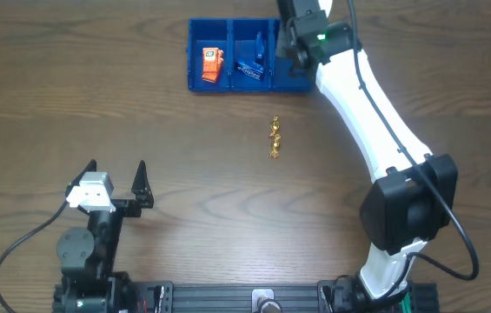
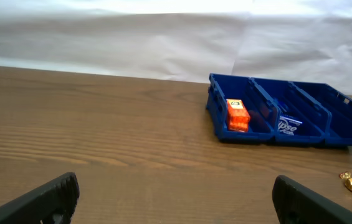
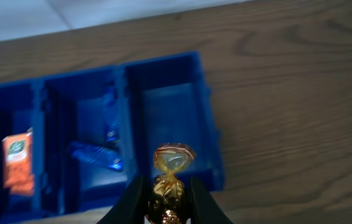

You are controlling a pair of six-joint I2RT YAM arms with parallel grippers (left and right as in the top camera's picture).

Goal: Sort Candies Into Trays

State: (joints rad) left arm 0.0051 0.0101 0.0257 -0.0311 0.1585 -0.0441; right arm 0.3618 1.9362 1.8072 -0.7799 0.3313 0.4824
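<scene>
A blue tray (image 1: pixel 195 54) with three compartments lies at the back of the table. Its left compartment holds an orange candy (image 1: pixel 210 63), its middle one blue-wrapped candies (image 1: pixel 252 68). My right gripper (image 3: pixel 166 202) is shut on a gold-wrapped candy (image 3: pixel 171 163) and hangs above the tray's near edge, in front of the bare right compartment (image 3: pixel 172 112). Two more gold candies (image 1: pixel 275 138) lie on the table in front of the tray. My left gripper (image 1: pixel 116 176) stands open near the front left, with nothing between its fingers.
The wooden table (image 1: pixel 97 104) stretches bare to the left of the tray and across the middle. A white wall (image 2: pixel 132 43) stands behind the table's far edge.
</scene>
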